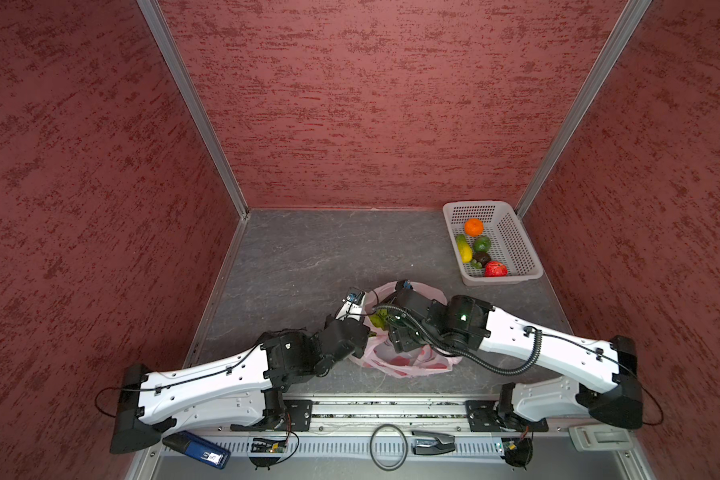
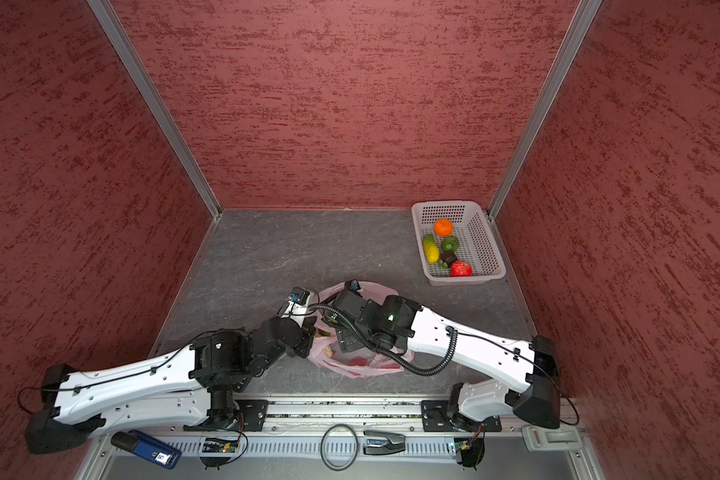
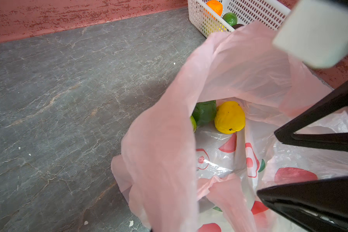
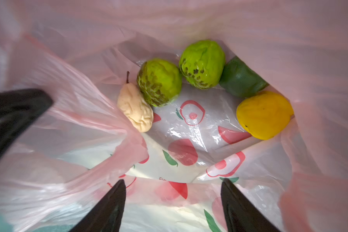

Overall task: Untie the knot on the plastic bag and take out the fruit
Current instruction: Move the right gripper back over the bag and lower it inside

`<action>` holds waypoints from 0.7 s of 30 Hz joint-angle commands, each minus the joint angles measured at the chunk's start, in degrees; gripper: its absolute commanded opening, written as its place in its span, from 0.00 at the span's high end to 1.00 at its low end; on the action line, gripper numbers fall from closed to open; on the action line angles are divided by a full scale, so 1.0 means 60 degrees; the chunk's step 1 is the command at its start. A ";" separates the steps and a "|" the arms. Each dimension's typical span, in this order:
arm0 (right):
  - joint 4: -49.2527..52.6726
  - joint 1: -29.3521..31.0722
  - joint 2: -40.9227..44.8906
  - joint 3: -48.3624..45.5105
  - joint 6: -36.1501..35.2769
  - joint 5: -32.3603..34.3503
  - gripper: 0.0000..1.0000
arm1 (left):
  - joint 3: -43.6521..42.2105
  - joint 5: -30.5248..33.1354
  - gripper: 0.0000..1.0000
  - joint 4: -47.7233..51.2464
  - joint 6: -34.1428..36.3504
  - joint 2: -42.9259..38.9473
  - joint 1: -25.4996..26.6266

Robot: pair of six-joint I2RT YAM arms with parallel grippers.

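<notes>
Standing by the table (image 1: 300,257), I'd say the job is about half done. The bag (image 1: 391,365) lies open with no knot in sight, its rim pinched up by the closed left hand (image 4: 34,104). The basket (image 1: 500,279) in the far corner holds five pieces. The right hand (image 4: 173,180) hangs inside the bag, spread and empty, above five fruit (image 4: 159,82) not yet taken out.
</notes>
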State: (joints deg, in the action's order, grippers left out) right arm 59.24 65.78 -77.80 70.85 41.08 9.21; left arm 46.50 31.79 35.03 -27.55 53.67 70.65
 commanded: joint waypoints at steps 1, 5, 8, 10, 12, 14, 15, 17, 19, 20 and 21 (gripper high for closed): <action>-0.0376 0.0038 -0.0154 -0.0481 -0.0190 0.0203 0.26 | 0.0236 -0.0051 1.00 -0.0177 0.0080 -0.0003 -0.0027; -0.0566 0.0053 -0.0312 -0.0852 -0.0447 0.0112 0.26 | 0.0348 -0.0063 1.00 -0.0197 0.0092 0.0097 -0.0002; -0.0789 0.0053 -0.0418 -0.1076 -0.0611 -0.0130 0.26 | 0.0463 -0.0069 1.00 -0.0198 0.0138 0.0245 -0.0013; -0.0915 0.0060 -0.0634 -0.1098 -0.0717 -0.0343 0.25 | 0.0443 -0.0069 1.00 -0.0262 0.0154 0.0268 -0.0003; -0.1009 0.0038 -0.0853 -0.0986 -0.0820 -0.0553 0.24 | 0.0396 -0.0083 1.00 -0.0338 0.0100 0.0261 0.0002; -0.0961 0.0023 -0.1306 -0.0840 -0.0773 -0.0559 0.23 | 0.0373 -0.0084 1.00 -0.0348 0.0066 0.0271 0.0031; -0.0925 -0.0052 -0.1415 -0.0829 -0.0662 -0.0515 0.22 | 0.0380 -0.0072 1.00 -0.0352 0.0047 0.0283 0.0056; -0.1048 -0.0304 -0.1541 -0.1019 -0.0385 -0.0598 0.21 | 0.0362 -0.0047 1.00 -0.0342 0.0022 0.0304 0.0081; -0.1373 -0.0608 -0.1565 -0.1342 -0.0007 -0.0615 0.21 | 0.0322 -0.0070 1.00 -0.0350 0.0021 0.0305 0.0088; -0.1579 -0.0751 -0.1537 -0.1480 0.0209 -0.0497 0.20 | 0.0294 -0.0082 1.00 -0.0377 0.0010 0.0301 0.0104; -0.1715 -0.0859 -0.1507 -0.1549 0.0427 -0.0317 0.20 | 0.0265 -0.0143 1.00 -0.0413 0.0007 0.0299 0.0101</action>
State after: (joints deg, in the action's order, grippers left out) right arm 51.20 62.41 -86.26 63.46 39.55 6.20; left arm 47.64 31.79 35.79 -27.64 55.22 70.72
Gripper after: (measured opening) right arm 0.797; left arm 0.045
